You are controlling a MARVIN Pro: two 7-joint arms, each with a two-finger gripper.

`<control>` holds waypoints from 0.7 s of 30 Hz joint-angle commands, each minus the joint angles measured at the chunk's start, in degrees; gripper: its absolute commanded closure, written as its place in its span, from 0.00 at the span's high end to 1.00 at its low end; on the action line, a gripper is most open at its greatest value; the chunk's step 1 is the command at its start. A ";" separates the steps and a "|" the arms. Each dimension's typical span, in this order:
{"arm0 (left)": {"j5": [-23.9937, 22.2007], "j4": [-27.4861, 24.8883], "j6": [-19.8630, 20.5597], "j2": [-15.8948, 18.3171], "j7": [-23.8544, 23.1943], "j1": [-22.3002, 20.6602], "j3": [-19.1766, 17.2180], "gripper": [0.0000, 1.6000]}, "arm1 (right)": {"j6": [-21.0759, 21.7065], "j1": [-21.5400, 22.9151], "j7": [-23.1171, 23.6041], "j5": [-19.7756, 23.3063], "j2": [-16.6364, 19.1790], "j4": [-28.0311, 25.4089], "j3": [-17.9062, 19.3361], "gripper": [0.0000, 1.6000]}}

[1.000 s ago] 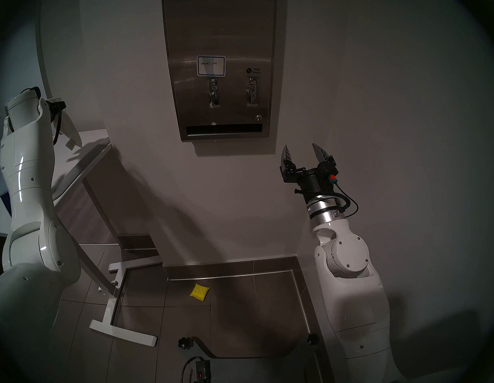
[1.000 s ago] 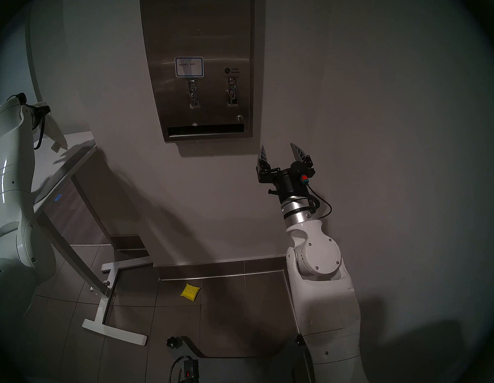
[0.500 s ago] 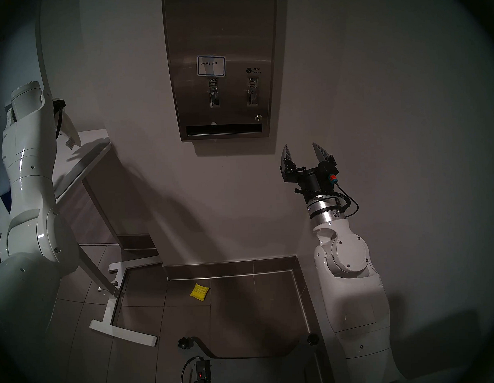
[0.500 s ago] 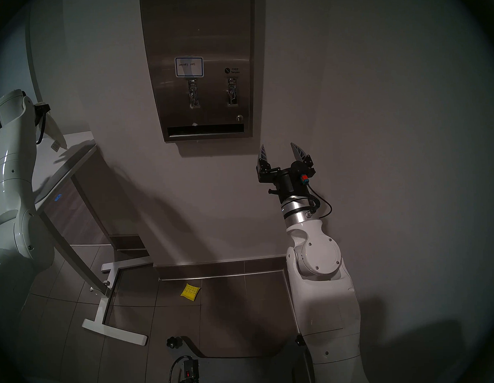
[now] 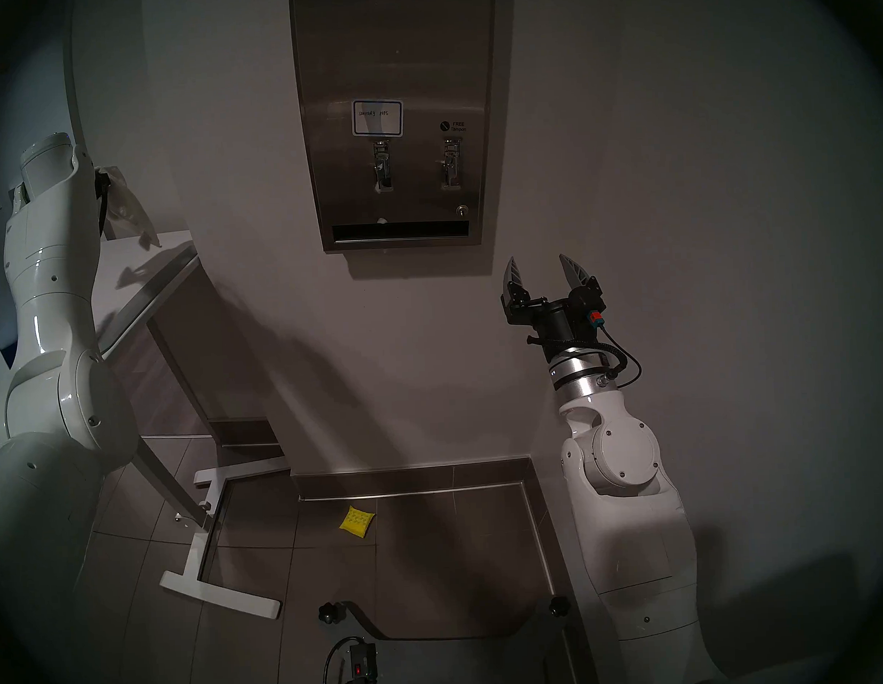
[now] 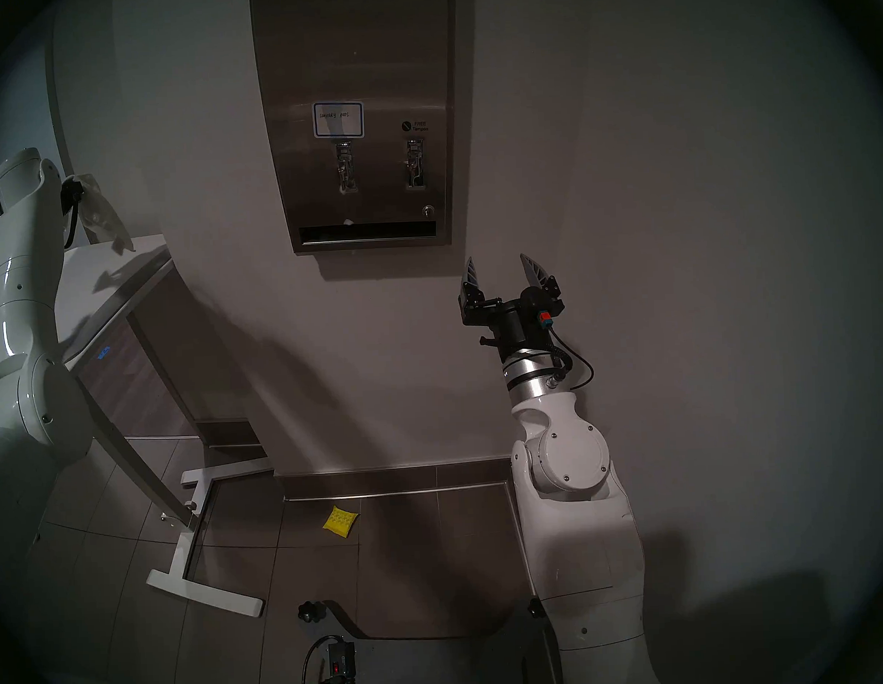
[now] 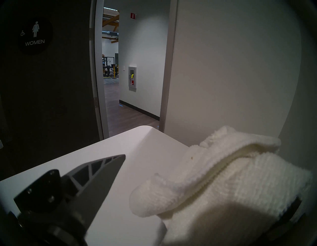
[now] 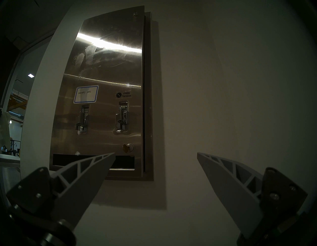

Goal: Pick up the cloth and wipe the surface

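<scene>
Left gripper [image 7: 171, 185] spread wide, cloth [image 7: 231, 180] draped on one finger above the bench [image 7: 120, 171]; right gripper [image 8: 156, 154] released below the dispenser [image 8: 109, 68].

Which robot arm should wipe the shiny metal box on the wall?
Probably the left. The terry towel is draped over one finger of the left gripper, though its jaws are open. The right gripper is nearer the steel dispenser but open and empty.

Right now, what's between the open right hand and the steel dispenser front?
Only empty air separates the right hand from the brushed steel dispenser front, per right wrist view.
</scene>
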 commanded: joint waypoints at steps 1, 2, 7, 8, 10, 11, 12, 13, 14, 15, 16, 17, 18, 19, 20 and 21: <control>-0.45 0.99 -1.48 -0.19 2.04 -6.09 0.61 1.00 | -0.73 1.32 -0.19 0.10 0.14 -2.32 -0.19 1.00; -0.91 1.63 -1.38 -0.42 2.20 -6.83 0.27 1.00 | -0.73 1.31 -0.22 0.10 0.15 -2.33 -0.21 1.00; -2.14 3.04 -1.56 -0.59 2.94 -7.84 0.33 1.00 | -0.73 1.30 -0.34 0.08 0.14 -2.37 -0.24 1.00; -2.17 3.56 -1.54 -0.79 3.45 -8.37 0.40 1.00 | -0.73 1.29 -0.36 0.07 0.15 -2.38 -0.25 1.00; -2.58 4.05 -1.73 -0.77 3.93 -8.70 0.53 1.00 | -0.72 1.28 -0.41 0.06 0.14 -2.40 -0.27 1.00; -2.70 4.01 -1.81 -0.74 4.02 -8.61 0.57 1.00 | -0.72 1.28 -0.42 0.06 0.13 -2.40 -0.27 1.00; -2.58 6.04 -1.63 -0.97 4.55 -10.52 0.63 1.00 | -0.72 1.28 -0.46 0.07 0.17 -2.42 -0.29 1.00; -2.88 5.02 -1.87 -0.81 4.48 -9.47 0.68 1.00 | -0.72 1.27 -0.47 0.05 0.13 -2.42 -0.28 1.00; -3.02 5.54 -1.92 -0.85 4.77 -9.90 0.75 1.00 | -0.72 1.27 -0.49 0.05 0.14 -2.43 -0.30 1.00; -3.03 6.24 -1.90 -0.91 5.01 -10.52 0.80 1.00 | -0.72 1.27 -0.51 0.05 0.15 -2.43 -0.31 1.00; -2.82 7.52 -1.91 -0.94 5.39 -11.72 1.08 1.00 | -0.71 1.27 -0.54 0.06 0.18 -2.44 -0.32 1.00; -3.27 5.62 -2.30 -0.66 5.16 -9.88 1.16 1.00 | -0.71 1.26 -0.53 0.03 0.11 -2.44 -0.30 1.00; -3.23 7.18 -2.26 -0.81 5.48 -11.36 1.11 1.00 | -0.71 1.26 -0.56 0.04 0.15 -2.45 -0.32 1.00; -3.15 8.51 -2.23 -0.85 5.81 -12.55 1.27 0.56 | -0.71 1.26 -0.59 0.05 0.17 -2.45 -0.34 1.00; -3.13 7.62 -2.56 -0.76 6.18 -11.71 1.44 0.56 | -0.71 1.26 -0.59 0.04 0.14 -2.45 -0.33 1.00; -3.16 8.28 -2.62 -0.79 6.40 -12.26 1.53 0.00 | -0.71 1.26 -0.60 0.04 0.15 -2.45 -0.34 1.00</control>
